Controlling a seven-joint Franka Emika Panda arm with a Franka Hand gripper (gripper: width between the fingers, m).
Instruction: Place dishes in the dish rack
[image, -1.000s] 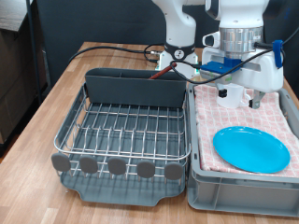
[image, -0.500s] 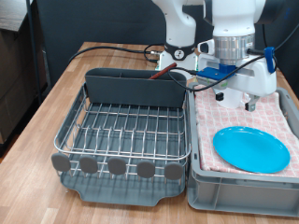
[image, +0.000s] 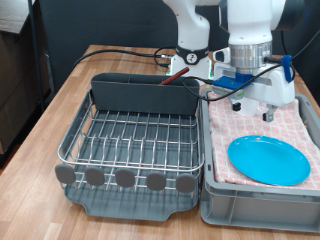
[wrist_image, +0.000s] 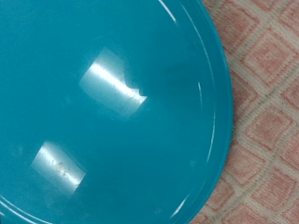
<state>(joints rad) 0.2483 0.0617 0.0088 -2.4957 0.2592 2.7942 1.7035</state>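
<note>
The round light-blue plate (image: 268, 160) lies flat on the pink checkered cloth in the grey bin (image: 215, 190), at the exterior view's right. It fills the wrist view (wrist_image: 112, 112). My gripper (image: 252, 106) hangs over the bin's far part, above and behind the plate, and holds nothing that shows. Its fingers do not show in the wrist view. The dish rack (image: 135, 135), with its tall grey caddy (image: 145, 95), stands at the exterior view's left with bare wires. A thin brown stick (image: 176, 76) shows at the caddy's back; I cannot tell if it is the spoon. The white cup shows partly, behind my gripper's fingers.
The rack and bin sit side by side on a wooden table (image: 60, 100). Black cables (image: 130, 55) run across the table behind the rack. A row of grey round discs (image: 125, 178) lines the rack's front edge.
The hand has shifted slightly and come down a little. The plate and rack have not moved.
</note>
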